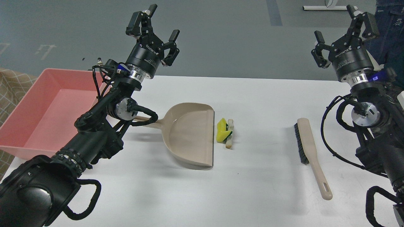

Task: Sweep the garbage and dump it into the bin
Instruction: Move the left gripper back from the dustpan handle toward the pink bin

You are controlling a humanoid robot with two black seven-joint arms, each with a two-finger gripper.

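Note:
The garbage lies mid-table: a bright yellow sponge-like scrap and, touching its right side, a whitish bread-like wedge. Just left of them rests a beige dustpan, mouth toward the scraps, handle pointing left under my left arm. A beige brush with black bristles lies to the right. The pink bin sits at the table's left end and looks empty. My left gripper is raised open above the dustpan handle, holding nothing. High over the table's right edge, my right gripper is open and empty too.
The white table ends at the back along a grey floor. A checked cloth shows at far left beside the bin. A white frame stands on the floor at the back right.

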